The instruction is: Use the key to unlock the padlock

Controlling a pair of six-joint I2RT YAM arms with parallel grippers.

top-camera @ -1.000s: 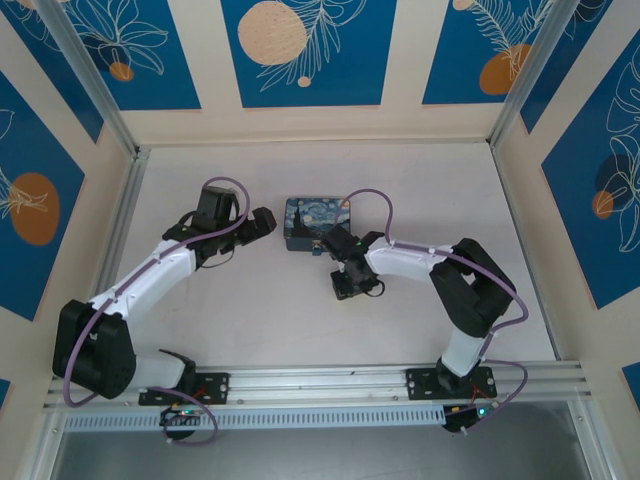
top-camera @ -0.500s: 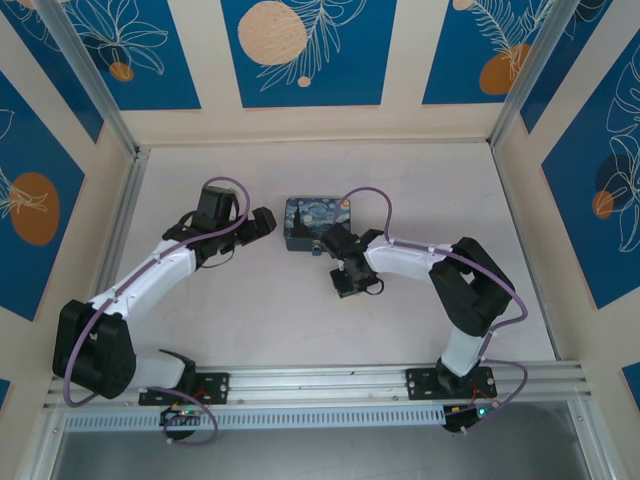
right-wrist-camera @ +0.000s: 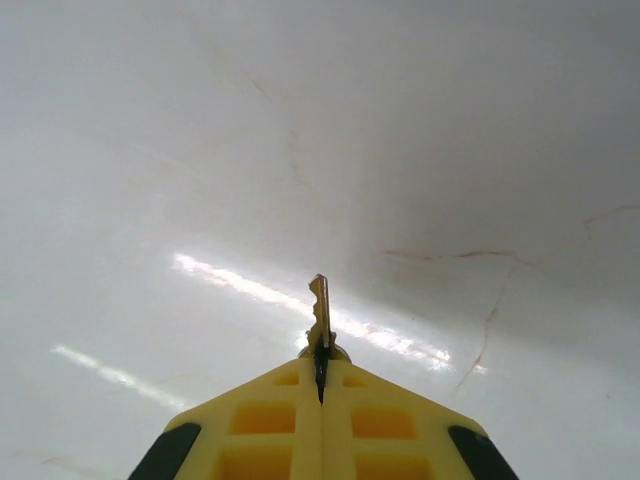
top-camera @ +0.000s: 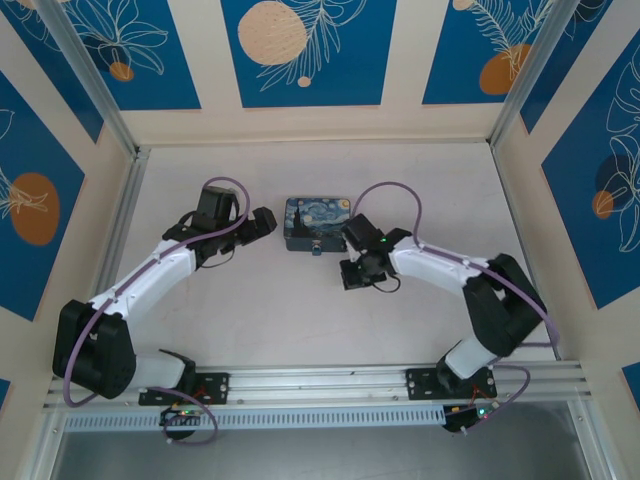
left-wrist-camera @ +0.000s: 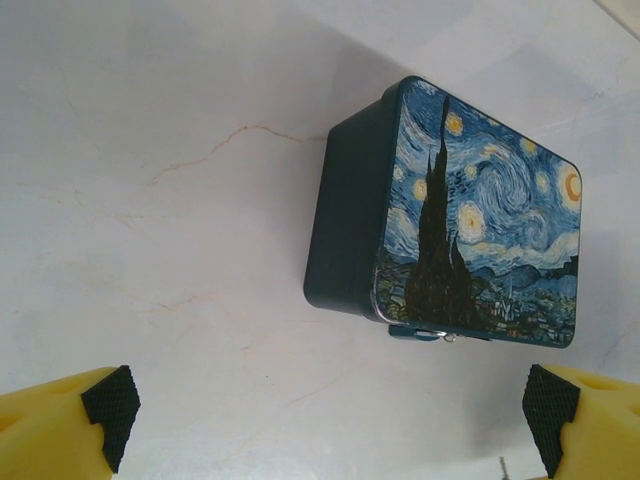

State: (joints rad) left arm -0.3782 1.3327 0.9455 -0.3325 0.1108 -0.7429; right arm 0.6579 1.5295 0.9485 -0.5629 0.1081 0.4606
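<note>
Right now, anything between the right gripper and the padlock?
No. The top view shows bare table between the right gripper, shut on the key, and the padlock at the tin's near edge.

Quick headcount, nothing fancy. Two arms: left arm and right arm. That makes two hands, the left hand and the right hand, each with two yellow fingers. One counter. One Starry Night tin. One padlock, a tiny blue one at the tin's 6 o'clock edge from the top camera. One key. That's the lot.
</note>
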